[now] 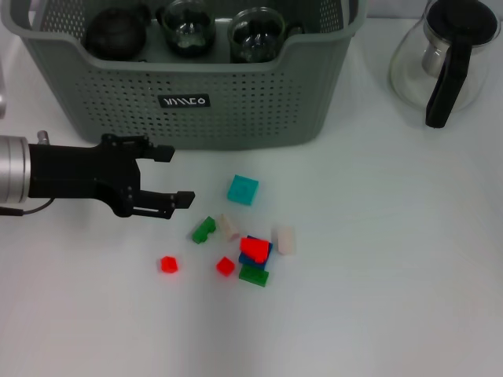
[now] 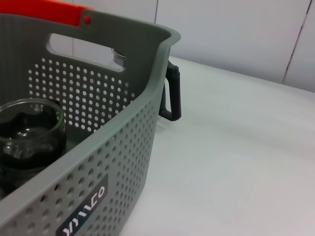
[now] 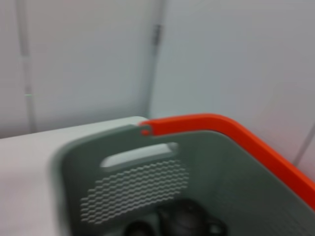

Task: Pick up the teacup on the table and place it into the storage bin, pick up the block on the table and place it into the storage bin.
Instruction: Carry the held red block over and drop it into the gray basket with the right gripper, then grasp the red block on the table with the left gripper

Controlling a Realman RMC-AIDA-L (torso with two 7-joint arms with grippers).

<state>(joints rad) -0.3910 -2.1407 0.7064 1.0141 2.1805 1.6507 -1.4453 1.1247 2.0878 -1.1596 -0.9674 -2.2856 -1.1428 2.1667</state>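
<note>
My left gripper [image 1: 174, 174] has its jaws spread apart with nothing between them, hovering low over the table [image 1: 377, 298] just in front of the storage bin [image 1: 236, 102]. My right gripper does not show in any view, so I cannot tell how its jaws stand.

Near the open fingertips, toward the robot's right, sits the cyan block [image 1: 243, 189], alone on the white surface. Just in front of it lies a loose cluster: a green block [image 1: 203, 229], two pale beige ones, small red pieces, and a red block [image 1: 255, 249] stacked on blue and green.

Inside the bin I see two clear glass teacups [image 1: 256, 34] and a dark round teapot [image 1: 115, 33]. A glass carafe [image 1: 440, 59] with a black handle stands on the table beside the bin.
</note>
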